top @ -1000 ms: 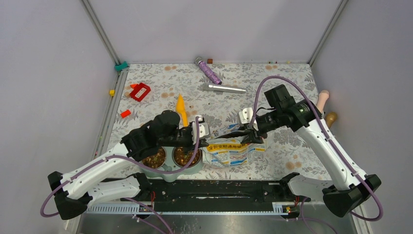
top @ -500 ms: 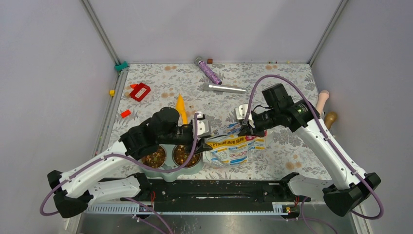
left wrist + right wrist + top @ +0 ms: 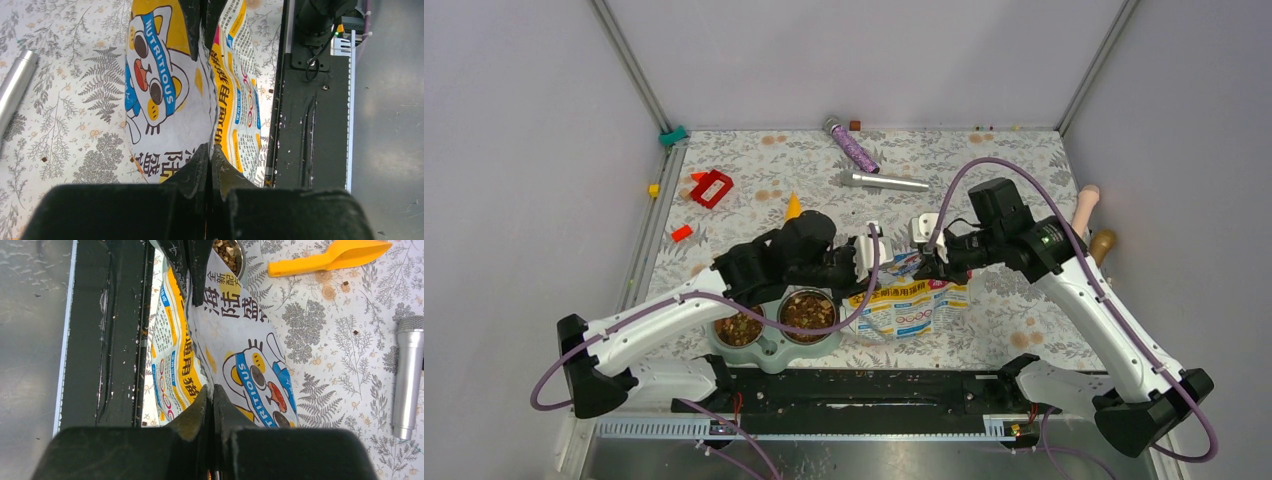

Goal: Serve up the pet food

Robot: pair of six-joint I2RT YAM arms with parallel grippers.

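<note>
1. Pet food [image 3: 739, 328]: brown and tan kibble, filling both steel bowls of the pale green double feeder [image 3: 769, 356] at the near edge of the worktop [image 3: 1024, 200]. It lies just left of the bag and touches neither pair of fingers.
2. Left arm: runs from its base at lower left diagonally across the feeder, with the wrist over the right-hand bowl and pointing right.
3. Left fingers [image 3: 202, 160]: clenched on the left end of the bag's top edge.
4. Foil bag [image 3: 904, 300]: yellow, white and pink with a cartoon cat. It is on the worktop just right of the feeder, its top edge pinched into a ridge between the two pairs of fingers. Its contents cannot be seen.
5. Right fingers [image 3: 200, 405]: clenched on the right end of the same edge, facing the left pair.
6. Right arm: rises from its base at lower right, elbow far out, forearm folded back leftward to the bag.
7. Orange scoop [image 3: 330, 257]: flat on the worktop beyond the feeder, partly hidden by the left arm in the top view.
8. Silver microphone [image 3: 884, 182]: further back, well apart from the bag.
</note>
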